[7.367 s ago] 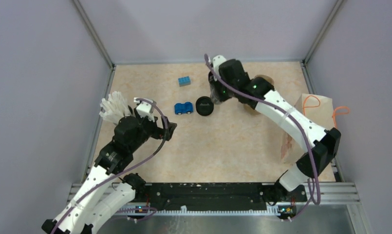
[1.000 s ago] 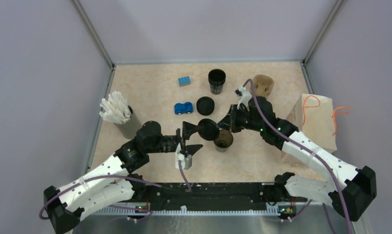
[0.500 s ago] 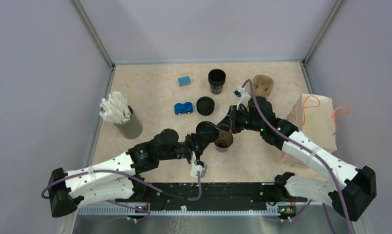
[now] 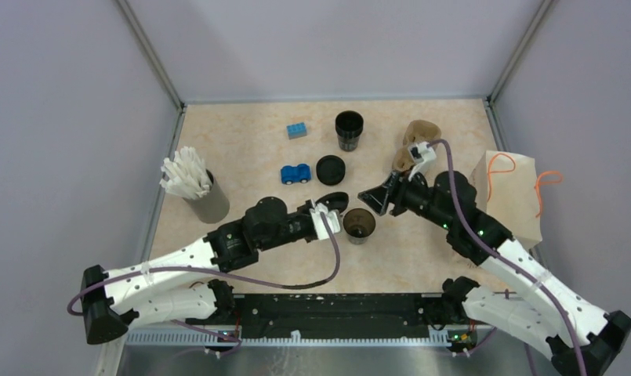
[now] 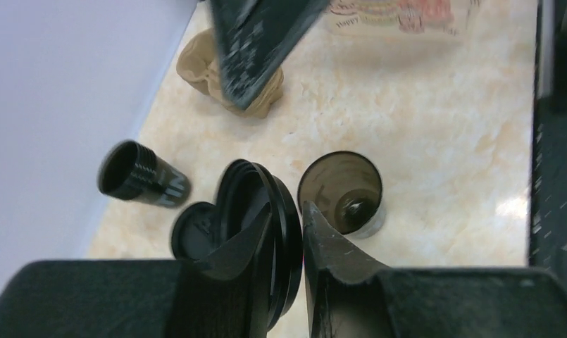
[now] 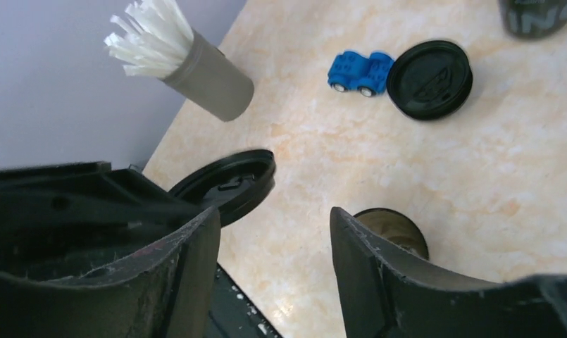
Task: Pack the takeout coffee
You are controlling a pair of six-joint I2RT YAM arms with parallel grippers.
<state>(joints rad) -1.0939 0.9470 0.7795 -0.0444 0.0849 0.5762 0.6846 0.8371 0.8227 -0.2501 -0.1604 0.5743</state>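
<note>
Pinching a black plastic lid by its rim, the left tool is holding it tipped up nearly on edge, its two dark fingers pressing on either face. The lid is round, with a raised ring stepping up around its middle. It is hanging just beside a smoky brown cup, to that cup's left and off its mouth. The cup is standing upright near the middle of the worktop, thin-walled and slightly see-through. Something small and dark is lying at its bottom, and I cannot tell what.

The right tool is hovering close by on the cup's other side, its fingers spread wide with nothing between them.

Further back, a black cup is standing upright and uncovered, with ridges banding its upper wall under a round rim. Its flat disc lid is lying near it, towards the arms, faintly embossed on top and just beside a blue toy car with a knobbly roof. A blue studded brick is sitting behind the car.

Over by the left wall, a plain grey cup is holding a bristling bunch of white utensils. A brown pulp carrier, rough and lumpy, is resting at the back right, and a paper bag with orange cord handles is standing at the right edge. The worktop itself is showing a mottled beige, marble-like pattern.
</note>
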